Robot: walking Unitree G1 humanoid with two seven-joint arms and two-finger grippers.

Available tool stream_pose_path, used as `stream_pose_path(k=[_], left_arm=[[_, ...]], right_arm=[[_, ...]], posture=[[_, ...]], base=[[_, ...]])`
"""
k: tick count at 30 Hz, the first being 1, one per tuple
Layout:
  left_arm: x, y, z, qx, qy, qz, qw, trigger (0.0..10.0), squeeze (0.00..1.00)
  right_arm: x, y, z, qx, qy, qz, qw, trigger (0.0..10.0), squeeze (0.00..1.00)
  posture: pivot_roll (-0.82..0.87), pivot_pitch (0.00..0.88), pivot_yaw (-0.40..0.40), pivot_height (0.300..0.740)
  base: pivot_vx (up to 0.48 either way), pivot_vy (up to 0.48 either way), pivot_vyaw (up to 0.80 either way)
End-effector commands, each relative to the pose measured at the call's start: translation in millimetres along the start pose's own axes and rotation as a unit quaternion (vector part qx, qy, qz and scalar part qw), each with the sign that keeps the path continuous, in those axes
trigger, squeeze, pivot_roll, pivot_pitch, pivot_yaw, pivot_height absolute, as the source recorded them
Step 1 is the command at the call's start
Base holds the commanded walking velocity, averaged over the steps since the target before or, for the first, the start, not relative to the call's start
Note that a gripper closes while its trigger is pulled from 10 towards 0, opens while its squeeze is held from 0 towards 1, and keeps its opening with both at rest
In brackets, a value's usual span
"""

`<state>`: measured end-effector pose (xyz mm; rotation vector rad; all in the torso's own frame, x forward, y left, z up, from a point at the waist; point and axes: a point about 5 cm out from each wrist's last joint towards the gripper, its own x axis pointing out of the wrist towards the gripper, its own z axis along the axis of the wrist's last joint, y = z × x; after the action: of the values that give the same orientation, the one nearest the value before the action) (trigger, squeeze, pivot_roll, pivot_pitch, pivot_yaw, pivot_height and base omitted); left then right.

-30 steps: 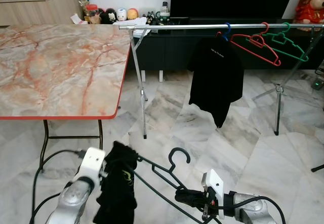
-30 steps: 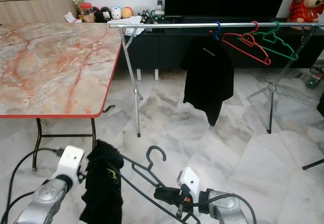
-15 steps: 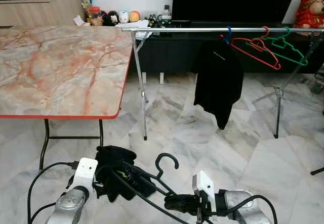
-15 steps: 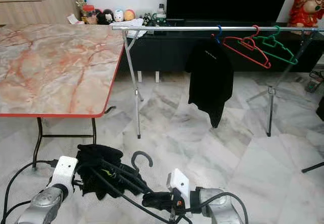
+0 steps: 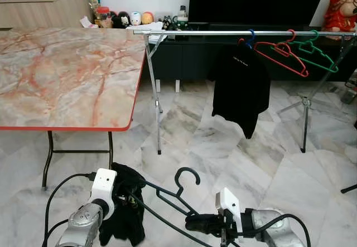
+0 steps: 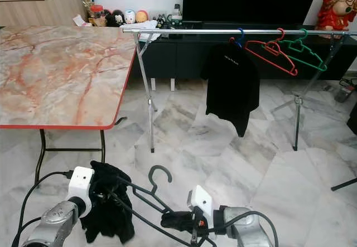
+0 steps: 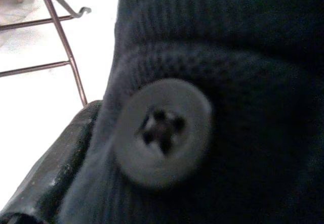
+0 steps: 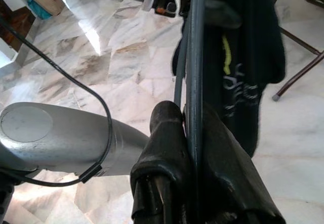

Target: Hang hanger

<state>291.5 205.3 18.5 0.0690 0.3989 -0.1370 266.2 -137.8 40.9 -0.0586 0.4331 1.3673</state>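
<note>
A dark wire hanger with its hook upward lies tilted low in front of me. My right gripper is shut on its upper right arm; in the right wrist view the two black fingers clamp the hanger rod. A black garment hangs bunched over the hanger's left end. My left gripper is buried in it and shut on it. In the left wrist view the dark knit fabric and a grey button press against one finger. The metal clothes rail stands farther ahead.
On the rail hang a black shirt on a blue hanger, a red hanger and a green hanger. A marble-top table with a red edge stands at the left. The rack's leg stands between them. Marble floor lies ahead.
The garment, briefly bunched up over the hanger, now hangs down bunched from my left gripper. The hanger hook has shifted slightly right. The camera has moved a little.
</note>
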Motion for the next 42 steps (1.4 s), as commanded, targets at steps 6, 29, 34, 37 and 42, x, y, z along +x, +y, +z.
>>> stream_pose_path(k=[6,29,34,37,42], left_arm=[[0.7,10.2,-2,0.002,0.004,0.048,0.999,0.0,0.00],[7.5,1.6,8,-0.013,-0.028,0.040,0.999,0.0,0.00],[7.5,2.6,8,-0.015,-0.030,0.042,0.999,0.0,0.00],[7.2,2.8,7,-0.016,-0.029,0.045,0.998,0.0,0.00],[6.7,3.7,6,-0.012,-0.026,0.050,0.998,0.0,0.00]], right_arm=[[-3.5,-8.1,24,-0.029,-0.034,-0.009,0.999,0.0,0.00],[1.1,-11.5,29,-0.029,-0.041,-0.019,0.999,0.0,0.00],[0.9,-11.7,26,-0.028,-0.036,-0.023,0.999,0.0,0.00],[-0.8,-11.5,23,-0.026,-0.029,-0.025,0.999,0.0,0.00],[-4.1,-11.9,11,-0.030,0.016,-0.034,0.999,0.0,0.00]], posture=[[0.06,0.070,-0.012,0.740],[0.06,0.074,-0.013,0.740],[0.06,0.077,-0.011,0.740],[0.06,0.078,-0.010,0.740],[0.06,0.076,-0.009,0.740]], base=[[0.000,0.000,0.00],[0.000,0.000,0.00],[0.000,0.000,0.00],[0.000,0.000,0.00],[0.000,0.000,0.00]])
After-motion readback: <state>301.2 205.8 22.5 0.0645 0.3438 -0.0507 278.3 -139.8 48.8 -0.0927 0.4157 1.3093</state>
